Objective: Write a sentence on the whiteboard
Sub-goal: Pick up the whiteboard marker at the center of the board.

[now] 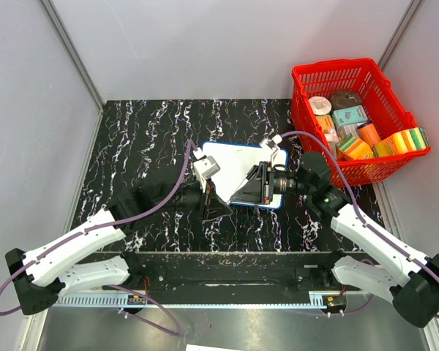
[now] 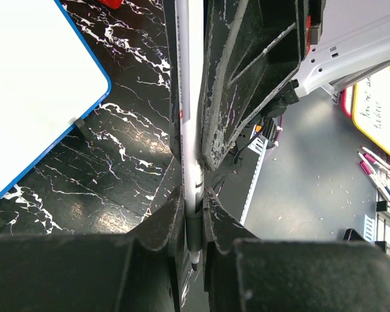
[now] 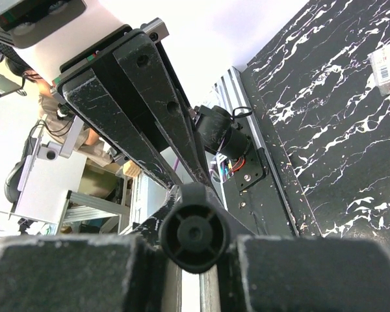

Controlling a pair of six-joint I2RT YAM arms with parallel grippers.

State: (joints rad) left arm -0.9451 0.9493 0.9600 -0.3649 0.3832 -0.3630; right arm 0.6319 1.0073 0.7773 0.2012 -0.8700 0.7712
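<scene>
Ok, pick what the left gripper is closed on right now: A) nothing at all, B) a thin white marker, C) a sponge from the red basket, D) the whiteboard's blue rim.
B: the left wrist view shows the left gripper pinching a thin white marker, while the whiteboard lies apart from it on the table.

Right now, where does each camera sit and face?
Top external: above and behind the bases, looking down on table, whiteboard, basket; left arm and right arm show.
Left wrist: on the left arm, looking along the left gripper at the marker and whiteboard corner.
Right wrist: on the right arm, looking along the right gripper at the marker's end.
Shared: both wrist views show the marker and the opposite gripper.
</scene>
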